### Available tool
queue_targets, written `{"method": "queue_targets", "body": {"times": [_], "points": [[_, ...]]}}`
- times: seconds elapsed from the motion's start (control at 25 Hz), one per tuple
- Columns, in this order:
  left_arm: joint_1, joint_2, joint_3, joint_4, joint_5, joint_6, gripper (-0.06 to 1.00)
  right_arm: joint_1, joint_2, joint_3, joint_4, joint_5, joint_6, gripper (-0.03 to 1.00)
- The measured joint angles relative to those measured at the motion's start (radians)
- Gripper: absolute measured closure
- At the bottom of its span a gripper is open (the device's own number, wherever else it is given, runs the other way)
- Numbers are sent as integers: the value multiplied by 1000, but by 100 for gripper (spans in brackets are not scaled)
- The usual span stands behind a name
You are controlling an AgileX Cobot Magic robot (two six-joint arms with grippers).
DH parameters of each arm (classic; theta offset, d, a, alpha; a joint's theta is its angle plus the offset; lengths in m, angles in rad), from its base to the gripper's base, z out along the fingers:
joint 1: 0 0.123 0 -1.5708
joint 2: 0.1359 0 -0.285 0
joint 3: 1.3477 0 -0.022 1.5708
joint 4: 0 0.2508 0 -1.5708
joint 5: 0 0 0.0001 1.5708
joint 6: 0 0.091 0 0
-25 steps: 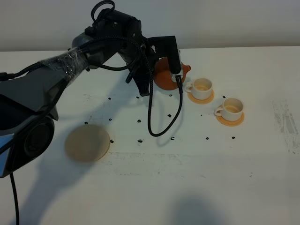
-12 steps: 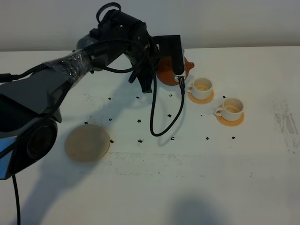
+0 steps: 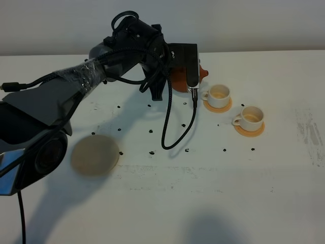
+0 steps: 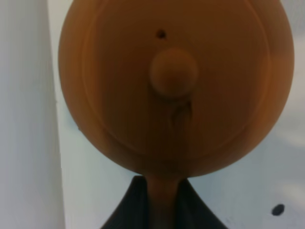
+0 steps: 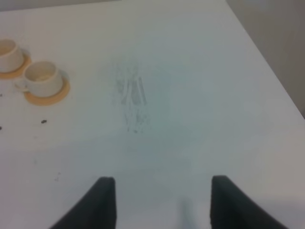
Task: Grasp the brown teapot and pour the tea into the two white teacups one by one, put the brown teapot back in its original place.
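The brown teapot (image 3: pixel 177 82) hangs above the table at the back, just left of the nearer-to-centre white teacup (image 3: pixel 218 95), its spout pointing toward that cup. My left gripper (image 4: pixel 161 195) is shut on the teapot's handle. In the left wrist view the lid and knob of the teapot (image 4: pixel 176 86) fill the picture. The second white teacup (image 3: pixel 250 118) stands to the right and closer to the front, and also shows as a cup (image 5: pixel 43 78) in the right wrist view. Each cup sits on an orange coaster. The pale tan coaster (image 3: pixel 94 154) lies bare at the front left. My right gripper (image 5: pixel 162 202) is open over bare table.
A black cable (image 3: pixel 175 134) loops down from the left wrist onto the table in front of the teapot. Small dark specks (image 3: pixel 151 131) dot the white table (image 3: pixel 203 193). A scuffed patch (image 5: pixel 131 98) marks the table's right side.
The left arm has carried the teapot a little to the right and toward the back, so the wrist now hides more of it. The cups and coasters have not moved.
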Motion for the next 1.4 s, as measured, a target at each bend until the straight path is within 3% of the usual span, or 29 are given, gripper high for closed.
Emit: {"method": "queue_targets", "body": {"times": [0.16, 0.52, 1.4], "points": [[-11, 15, 0, 3, -21, 0, 87, 0, 0, 0, 0, 0, 0, 53], [-28, 26, 0, 98, -86, -48, 87, 0, 0, 0, 0, 0, 0, 53], [-51, 55, 0, 247, -164, -49, 87, 0, 0, 0, 0, 0, 0, 53]]}}
